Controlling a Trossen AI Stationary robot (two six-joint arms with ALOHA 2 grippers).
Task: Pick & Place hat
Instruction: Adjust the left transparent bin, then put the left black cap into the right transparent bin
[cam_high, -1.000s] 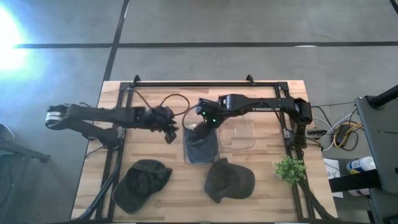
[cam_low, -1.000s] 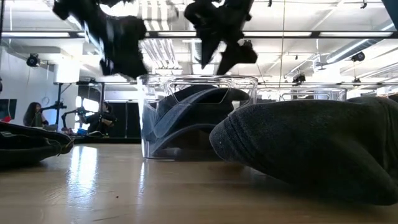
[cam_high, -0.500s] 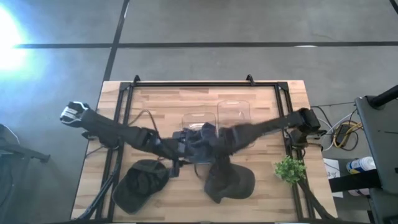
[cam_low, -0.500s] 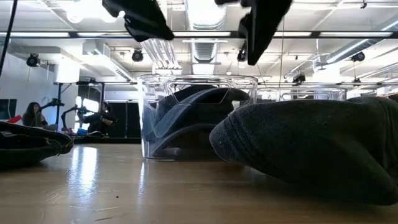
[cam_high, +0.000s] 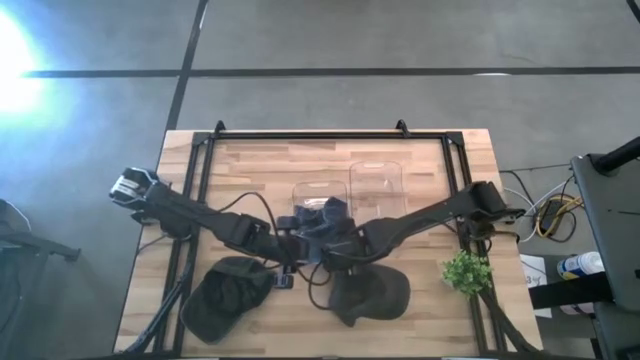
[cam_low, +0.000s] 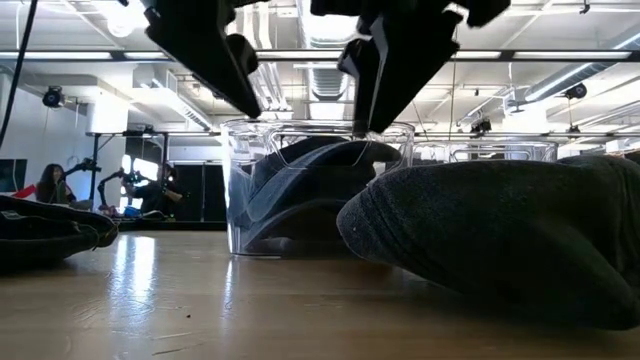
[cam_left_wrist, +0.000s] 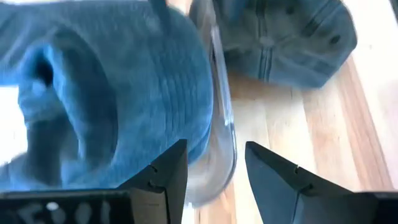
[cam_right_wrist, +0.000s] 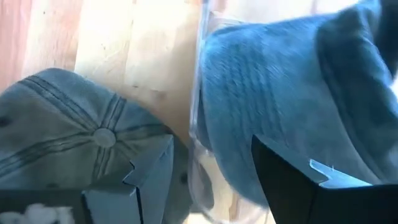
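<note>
Left gripper (cam_left_wrist: 211, 171): fingers parted, nothing between them, poised over the rim of the clear bin (cam_left_wrist: 222, 134). The bin wall runs between the two fingers in the left wrist view. Right gripper (cam_right_wrist: 211, 171): also spread, empty, over the same front edge of the bin, further right. In the high view both grippers meet near the table's middle, left gripper (cam_high: 285, 250) and right gripper (cam_high: 335, 255) over the bin's front edge.

Blue hat (cam_left_wrist: 112, 87) sits inside the clear bin, crumpled, brim curving against the wall; low view shows it filling the bin (cam_low: 300, 190).

Second clear bin (cam_high: 375, 185) stands just beside the first, toward the right arm's side.

Two dark caps lie on the table nearer the front edge: one (cam_high: 230, 295) on the left arm's side, one (cam_high: 372, 292) on the right arm's side. Small green plant (cam_high: 466, 272) near the right edge of the wooden table (cam_high: 300, 155).
</note>
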